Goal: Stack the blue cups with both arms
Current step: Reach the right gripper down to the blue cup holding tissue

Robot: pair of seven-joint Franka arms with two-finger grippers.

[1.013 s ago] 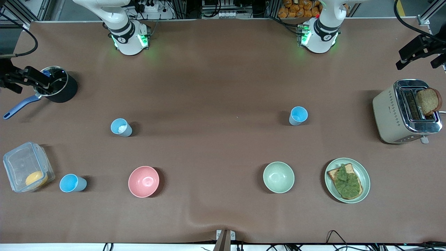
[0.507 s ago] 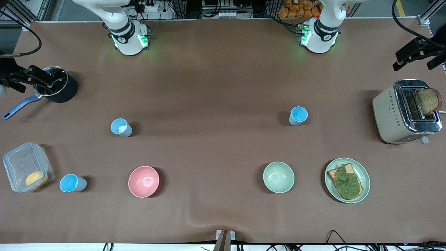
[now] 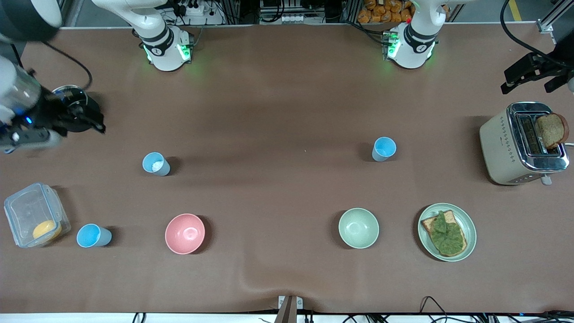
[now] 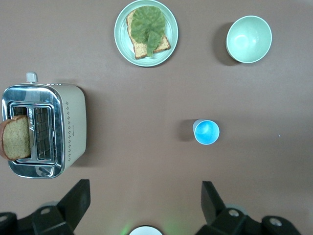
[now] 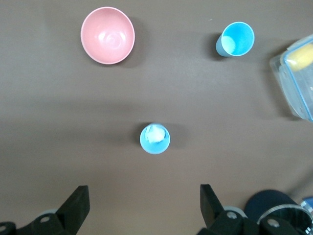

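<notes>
Three pale blue cups stand upright on the worktop, well apart. Cup with white wad (image 3: pixel 156 163) sits toward the right arm's end; w/ the pink bowl (image 3: pixel 184 233) as clock centre it's at ~11 o'clock. Plain blue cup (image 3: pixel 384 149) sits toward the left arm's end, ~1 o'clock from the green bowl (image 3: pixel 358 228).

Right gripper (image 5: pixel 142 208) hangs high over the worktop beside the black pot (image 3: pixel 78 110), jaws spread wide, nothing held. Left gripper (image 4: pixel 144 203) hangs high over the worktop edge by the toaster (image 3: pixel 522 142), jaws also wide, empty.

Handling, as a guess: thin plastic tumblers, light, smooth, prob. slippery & easy to tip or squash. Best taken across the rim or upper wall w/ gentle squeeze. The wad may stop a full nest, so that cup prob. goes on top or gets emptied.

Room: lots of bare worktop btwn the cups, good for the stack. Third blue cup (image 3: pixel 92 236) by the clear box (image 3: pixel 33 220) is a target too. Plate w/ bread (image 3: pixel 447 232) is well clear of all the cups.
</notes>
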